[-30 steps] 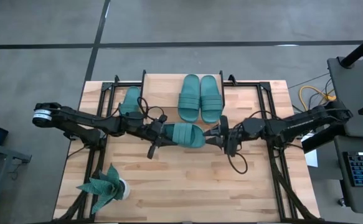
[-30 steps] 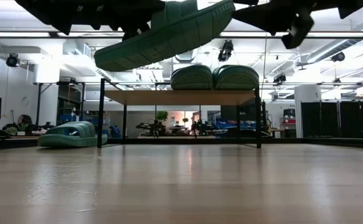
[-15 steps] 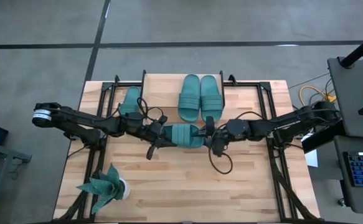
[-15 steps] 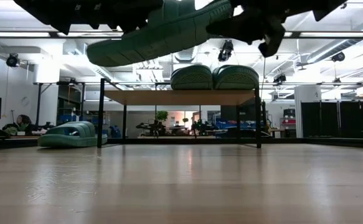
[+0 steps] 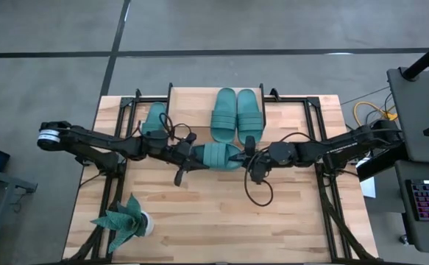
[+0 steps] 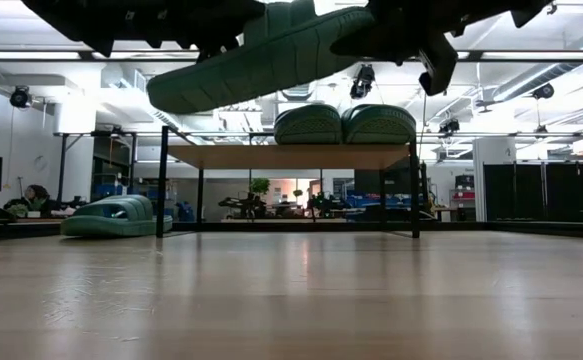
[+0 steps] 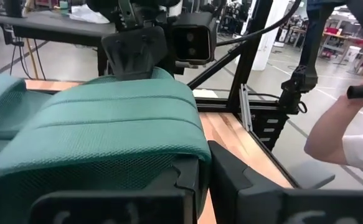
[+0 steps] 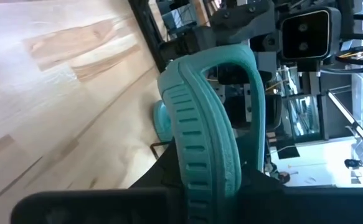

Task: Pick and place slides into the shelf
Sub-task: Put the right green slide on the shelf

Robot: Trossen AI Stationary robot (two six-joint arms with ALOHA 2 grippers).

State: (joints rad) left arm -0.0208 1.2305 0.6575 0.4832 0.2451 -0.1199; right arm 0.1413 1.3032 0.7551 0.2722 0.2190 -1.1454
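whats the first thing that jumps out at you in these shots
A teal slide hangs in mid-air above the table's middle, with the left tool at one end and the right tool at the other. Behind it, two more slides lie side by side on the shelf. A fourth slide lies on the table left of the shelf.

The shelf's [image 5: 192, 99] left half lay free; two slides [image 5: 237, 114] filled its right, another [image 5: 154, 118] stood beside it.

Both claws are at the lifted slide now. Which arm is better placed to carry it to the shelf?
Probably the right. Its claw grips the slide at the end just below the shelf's right part; the left claw holds the other end.
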